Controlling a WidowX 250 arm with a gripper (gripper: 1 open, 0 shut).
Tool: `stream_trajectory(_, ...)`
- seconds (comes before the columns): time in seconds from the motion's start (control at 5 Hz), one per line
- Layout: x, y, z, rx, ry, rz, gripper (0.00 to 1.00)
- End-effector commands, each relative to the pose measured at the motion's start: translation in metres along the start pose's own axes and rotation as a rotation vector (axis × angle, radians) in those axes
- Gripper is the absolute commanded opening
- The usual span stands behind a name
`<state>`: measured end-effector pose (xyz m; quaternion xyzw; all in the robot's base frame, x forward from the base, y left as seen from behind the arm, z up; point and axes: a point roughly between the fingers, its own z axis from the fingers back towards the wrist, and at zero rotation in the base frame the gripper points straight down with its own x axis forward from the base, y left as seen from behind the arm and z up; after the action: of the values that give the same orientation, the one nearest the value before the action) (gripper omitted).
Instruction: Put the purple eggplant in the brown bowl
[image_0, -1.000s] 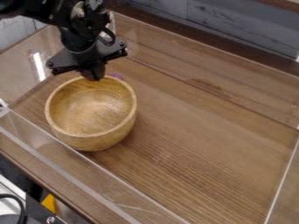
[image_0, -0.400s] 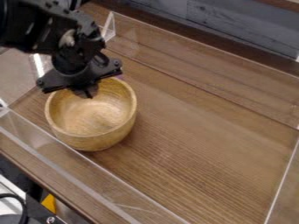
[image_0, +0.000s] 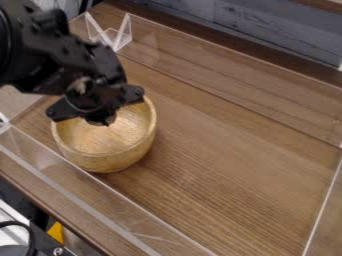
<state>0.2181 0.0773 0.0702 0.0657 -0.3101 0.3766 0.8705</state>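
Hovering over the brown bowl's (image_0: 107, 135) far-left rim, jaws (image_0: 96, 113) clenched; purple eggplant not visible, but it seems not yet picked up, with the grasp remaining

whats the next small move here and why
Probably move the end effector behind the bowl to grasp the eggplant. It sits shut over the brown bowl, low inside the rim. The purple eggplant is hidden behind the fingers, and it is not yet held.

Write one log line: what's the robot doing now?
gripper: shut, over bowl | eggplant: not visible | bowl on table
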Motion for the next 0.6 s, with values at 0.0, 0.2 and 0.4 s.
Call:
stream_trajectory(0.0,-0.004,-0.007,-0.007,-0.013,-0.045,-0.016,0.00)
stream_trajectory(0.2,-0.010,-0.009,-0.018,-0.015,-0.082,-0.032,0.00)
stream_trajectory(0.4,-0.012,-0.008,-0.025,-0.009,-0.109,-0.044,1.00)
